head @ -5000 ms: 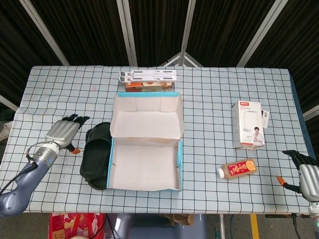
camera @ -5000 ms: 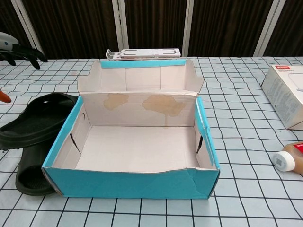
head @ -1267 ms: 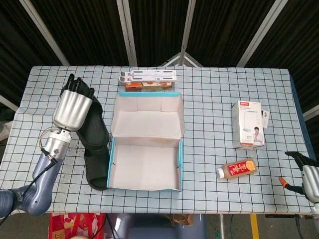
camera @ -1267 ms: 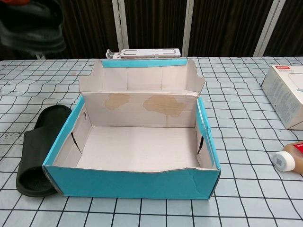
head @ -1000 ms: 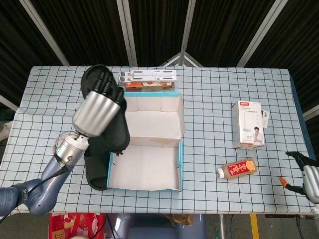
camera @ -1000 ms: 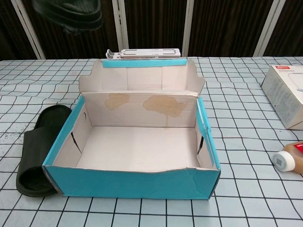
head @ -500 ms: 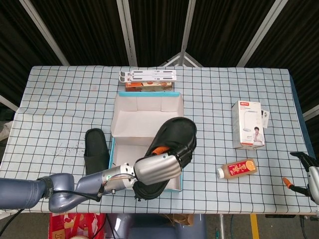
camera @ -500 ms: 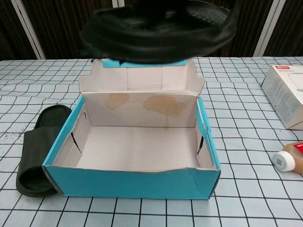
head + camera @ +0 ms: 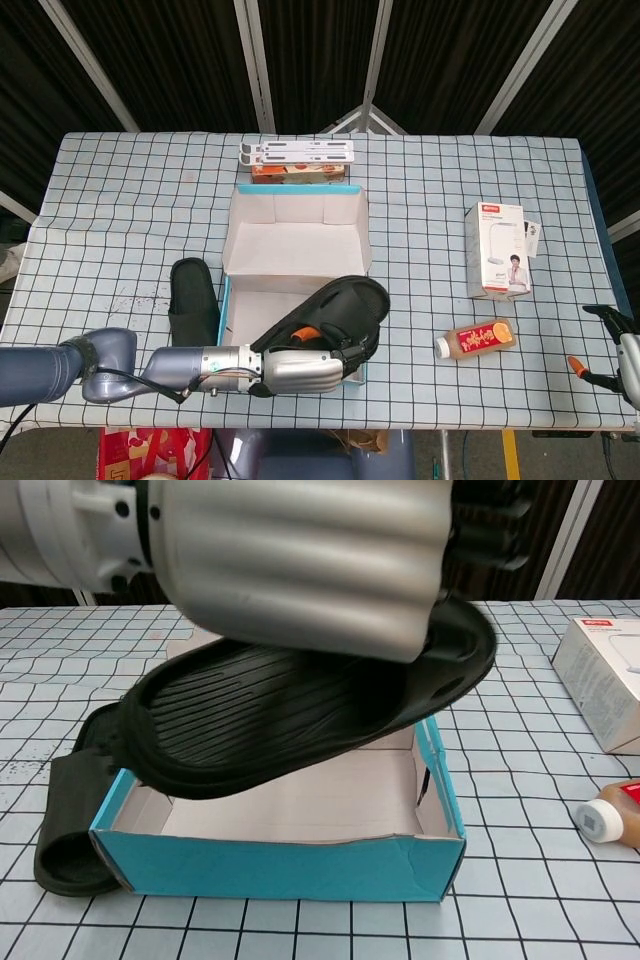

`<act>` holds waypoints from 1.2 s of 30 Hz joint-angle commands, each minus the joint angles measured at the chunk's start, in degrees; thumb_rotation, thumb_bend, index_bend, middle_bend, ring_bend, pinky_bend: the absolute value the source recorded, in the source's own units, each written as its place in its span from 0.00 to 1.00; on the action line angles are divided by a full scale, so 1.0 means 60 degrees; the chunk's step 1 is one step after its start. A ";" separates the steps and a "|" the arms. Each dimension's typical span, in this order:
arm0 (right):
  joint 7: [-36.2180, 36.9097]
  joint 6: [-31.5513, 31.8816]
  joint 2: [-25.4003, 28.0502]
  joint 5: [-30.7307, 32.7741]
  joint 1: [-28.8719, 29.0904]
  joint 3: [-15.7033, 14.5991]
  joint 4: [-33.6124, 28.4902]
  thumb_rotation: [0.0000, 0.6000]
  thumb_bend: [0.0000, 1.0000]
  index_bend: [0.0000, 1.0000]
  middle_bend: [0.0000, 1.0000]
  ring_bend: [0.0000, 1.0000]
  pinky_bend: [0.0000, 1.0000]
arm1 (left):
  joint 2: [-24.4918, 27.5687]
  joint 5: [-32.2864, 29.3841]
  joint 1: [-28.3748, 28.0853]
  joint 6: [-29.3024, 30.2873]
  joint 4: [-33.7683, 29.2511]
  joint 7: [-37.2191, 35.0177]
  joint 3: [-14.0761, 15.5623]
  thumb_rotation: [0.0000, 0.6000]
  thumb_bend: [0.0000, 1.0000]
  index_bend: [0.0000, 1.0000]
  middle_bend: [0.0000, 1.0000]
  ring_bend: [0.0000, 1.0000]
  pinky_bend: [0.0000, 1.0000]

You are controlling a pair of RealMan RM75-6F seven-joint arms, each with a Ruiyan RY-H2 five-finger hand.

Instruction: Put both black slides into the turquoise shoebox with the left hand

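We see the left hand (image 9: 295, 372) gripping one black slide (image 9: 345, 310), carried above the open front half of the turquoise shoebox (image 9: 290, 865). From the head view the slide's long axis runs on a diagonal, one end toward the box's right wall and away from the robot, the other down at the hand near the front edge. In the chest view its ribbed footbed faces us, tilted, the left end dipping over the box's left front corner and the right end raised above the right wall. We cannot tell whether it touches the cardboard.

The other black slide (image 9: 193, 300) lies flat on the table (image 9: 130, 220) just beside the box's left wall, its long axis running away from the robot, roughly parallel to that wall.

The box's lid flap stands open at the back. Behind it sits a white folding stand (image 9: 297, 151) on a small orange carton (image 9: 297, 173).

Off to the right stand a white product box (image 9: 499, 250) and, nearer the robot, an orange drink bottle (image 9: 476, 339) lying on its side, well apart from the shoebox.

The right hand (image 9: 622, 352) peeks in at the table's right edge, fingers apart, holding nothing.

The table wears a white cloth with a dark grid; behind it are dark corrugated panels and pale metal struts.
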 commanded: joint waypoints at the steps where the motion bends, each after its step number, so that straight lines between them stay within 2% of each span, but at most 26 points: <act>1: -0.0031 -0.0030 0.0006 0.0023 0.0006 -0.0003 -0.0026 1.00 0.23 0.26 0.25 0.26 0.27 | -0.0027 0.0308 0.0075 -0.0302 0.0355 -0.0263 0.0159 1.00 0.52 0.35 0.64 0.21 0.20; 11: -0.0121 -0.0127 0.0006 0.0125 0.0028 0.0017 -0.0064 1.00 0.23 0.26 0.25 0.26 0.27 | -0.0203 0.1153 -0.0086 -0.0827 0.1119 -0.0746 0.0085 1.00 0.53 0.35 0.63 0.21 0.20; 22: -0.0078 -0.0146 0.0060 0.0186 -0.0001 0.0029 -0.0107 1.00 0.23 0.26 0.25 0.26 0.27 | -0.0843 0.2501 -0.0789 -0.1629 0.1918 -0.1797 0.0497 1.00 0.53 0.35 0.63 0.21 0.20; 36: -0.0008 -0.0225 0.0072 0.0211 0.0010 0.0034 -0.0071 1.00 0.23 0.26 0.25 0.26 0.27 | -0.0853 0.2717 -0.1131 -0.1982 0.2541 -0.2379 0.0174 1.00 0.53 0.34 0.63 0.21 0.20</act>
